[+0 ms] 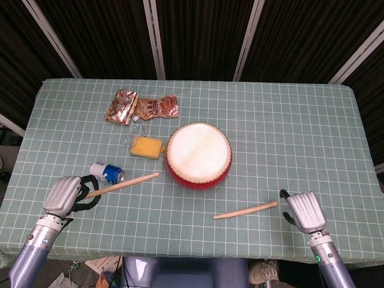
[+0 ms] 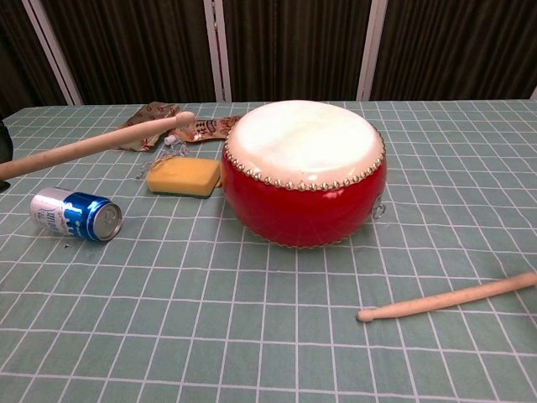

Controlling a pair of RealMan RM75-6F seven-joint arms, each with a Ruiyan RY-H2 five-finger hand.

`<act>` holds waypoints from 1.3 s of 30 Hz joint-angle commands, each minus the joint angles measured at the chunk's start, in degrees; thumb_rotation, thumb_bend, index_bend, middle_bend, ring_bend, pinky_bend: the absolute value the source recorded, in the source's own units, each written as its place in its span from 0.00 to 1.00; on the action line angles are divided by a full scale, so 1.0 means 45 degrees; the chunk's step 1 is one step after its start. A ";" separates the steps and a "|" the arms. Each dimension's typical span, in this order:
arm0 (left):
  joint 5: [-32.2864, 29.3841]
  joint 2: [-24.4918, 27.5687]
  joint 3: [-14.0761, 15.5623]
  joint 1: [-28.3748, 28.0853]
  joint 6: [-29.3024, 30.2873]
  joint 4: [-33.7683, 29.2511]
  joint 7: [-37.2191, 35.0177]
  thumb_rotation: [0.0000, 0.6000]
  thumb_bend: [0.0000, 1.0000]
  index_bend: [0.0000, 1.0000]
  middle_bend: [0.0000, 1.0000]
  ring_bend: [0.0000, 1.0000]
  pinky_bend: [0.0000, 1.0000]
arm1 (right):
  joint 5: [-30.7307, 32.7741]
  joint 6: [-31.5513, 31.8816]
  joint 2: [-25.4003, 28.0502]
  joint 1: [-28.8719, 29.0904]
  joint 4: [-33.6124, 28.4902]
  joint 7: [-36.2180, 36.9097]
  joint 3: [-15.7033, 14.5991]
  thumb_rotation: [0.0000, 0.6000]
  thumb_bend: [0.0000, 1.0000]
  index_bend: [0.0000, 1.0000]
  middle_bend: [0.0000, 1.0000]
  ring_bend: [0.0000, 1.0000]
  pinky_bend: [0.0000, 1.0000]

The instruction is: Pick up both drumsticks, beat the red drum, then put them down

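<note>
The red drum (image 1: 198,156) with a white skin (image 2: 304,139) stands mid-table. My left hand (image 1: 65,195) grips one wooden drumstick (image 1: 120,184) by its butt, lifted off the cloth, its tip pointing right toward the drum; the raised stick (image 2: 94,145) crosses the chest view's upper left. The other drumstick (image 1: 245,210) lies flat on the cloth in front of the drum (image 2: 446,300). My right hand (image 1: 303,211) hovers just right of that stick's thick end, back of the hand up; its fingers are mostly hidden beneath it.
A blue soda can (image 1: 107,172) lies on its side beside my left hand. A yellow sponge (image 1: 146,146) sits left of the drum. Two snack packets (image 1: 141,107) lie behind it. The table's near edge (image 1: 180,255) runs close below both hands.
</note>
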 commanded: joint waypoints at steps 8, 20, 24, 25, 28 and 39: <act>-0.0125 0.0145 -0.0082 -0.0021 -0.0079 0.0045 -0.0271 1.00 0.55 0.72 1.00 1.00 1.00 | 0.0933 -0.0618 -0.1493 0.0383 0.0076 -0.1442 0.0009 1.00 0.25 0.45 1.00 1.00 1.00; -0.0246 0.0092 -0.0049 -0.0076 -0.0199 0.0120 -0.0211 1.00 0.55 0.72 1.00 1.00 1.00 | 0.1642 -0.0880 -0.2350 0.0699 0.0610 -0.1893 0.0227 1.00 0.28 0.46 1.00 1.00 1.00; -0.0260 0.0069 -0.0049 -0.0081 -0.0189 0.0128 -0.0191 1.00 0.55 0.72 1.00 1.00 1.00 | 0.2019 -0.1058 -0.2570 0.0879 0.0913 -0.2147 0.0365 1.00 0.30 0.46 1.00 1.00 1.00; -0.0260 0.0069 -0.0050 -0.0080 -0.0186 0.0126 -0.0194 1.00 0.55 0.72 1.00 1.00 1.00 | 0.2111 -0.1108 -0.2610 0.0908 0.0997 -0.2226 0.0375 1.00 0.30 0.46 1.00 1.00 1.00; -0.0264 0.0079 -0.0047 -0.0088 -0.0203 0.0121 -0.0207 1.00 0.55 0.72 1.00 1.00 1.00 | 0.2517 -0.1302 -0.2775 0.0981 0.1303 -0.2477 0.0377 1.00 0.30 0.46 1.00 1.00 1.00; -0.0290 0.0043 -0.0023 -0.0120 -0.0243 0.0152 -0.0156 1.00 0.55 0.72 1.00 1.00 1.00 | 0.3003 -0.1444 -0.3222 0.1131 0.1929 -0.2516 0.0269 1.00 0.33 0.49 1.00 1.00 1.00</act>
